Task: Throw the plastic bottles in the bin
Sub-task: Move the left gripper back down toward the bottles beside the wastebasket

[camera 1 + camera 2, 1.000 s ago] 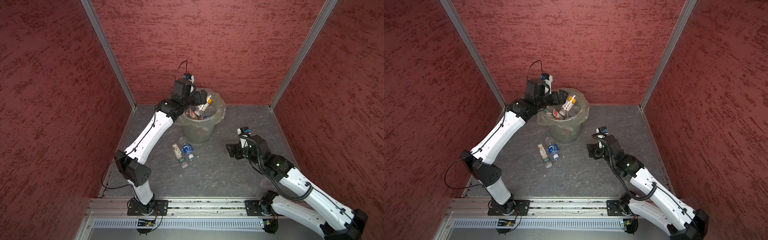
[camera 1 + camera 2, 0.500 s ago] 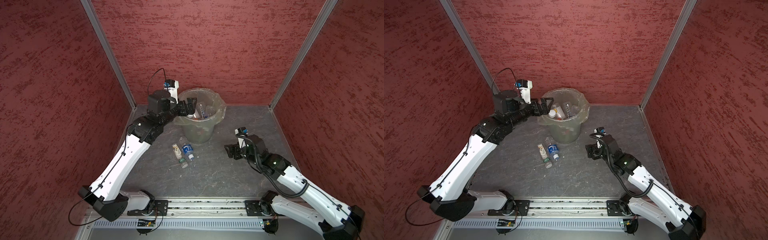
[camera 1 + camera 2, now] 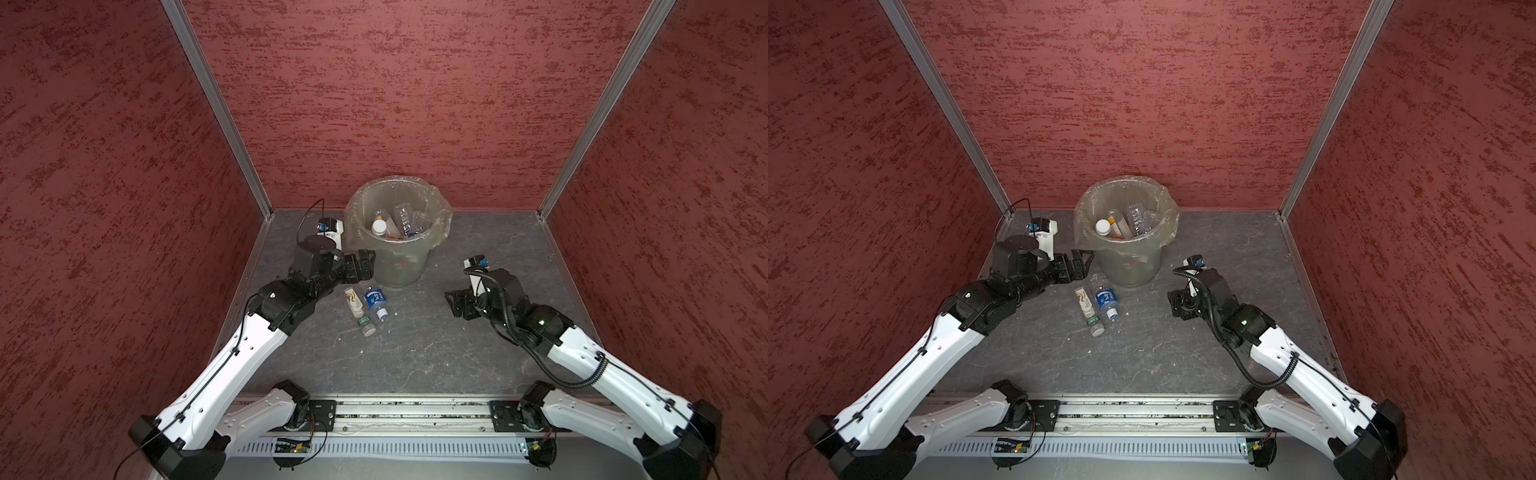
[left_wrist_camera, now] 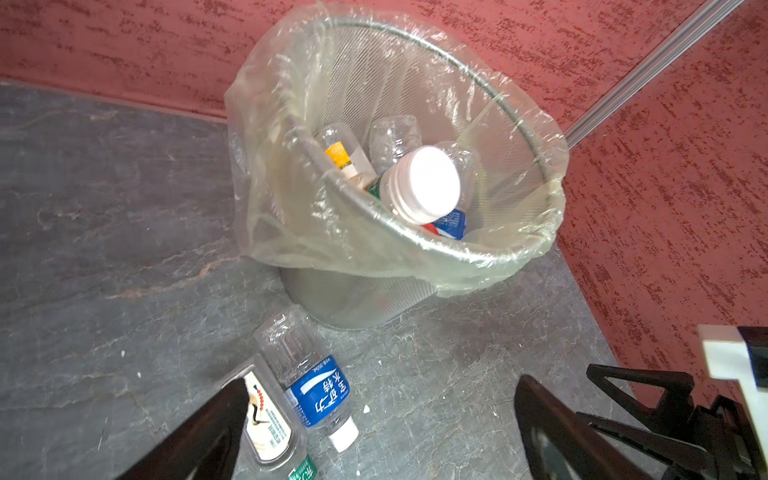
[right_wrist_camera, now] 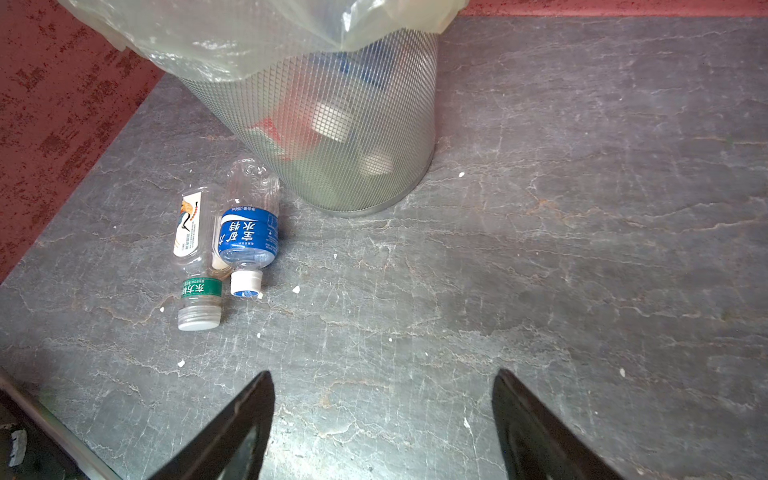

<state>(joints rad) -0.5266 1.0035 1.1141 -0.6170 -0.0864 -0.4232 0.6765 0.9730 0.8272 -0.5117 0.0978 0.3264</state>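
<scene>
The bin (image 3: 400,272) stands at the back middle, a mesh bucket with a clear bag over its rim (image 4: 457,253), and several plastic bottles (image 3: 395,220) lie inside. Two more bottles lie side by side on the floor just in front of it, towards the left. One has a blue label (image 3: 376,301) (image 5: 248,232), the other a white label and green band (image 3: 356,307) (image 5: 193,241). My left gripper (image 3: 365,266) (image 4: 382,384) hangs open and empty beside the bin's left wall, over those two bottles. My right gripper (image 3: 457,305) (image 5: 383,375) is open and empty, low over bare floor right of the bottles.
Red textured walls (image 3: 395,104) close in the back and both sides, with aluminium corner posts (image 3: 257,187). The grey stone-look floor (image 3: 415,353) carries small white crumbs. A metal rail (image 3: 399,411) with both arm bases runs along the front edge.
My left arm has drawn back from over the bin and come down beside its left wall; the bottle seen at its jaws now lies in the bin. The right gripper edged slightly left.
</scene>
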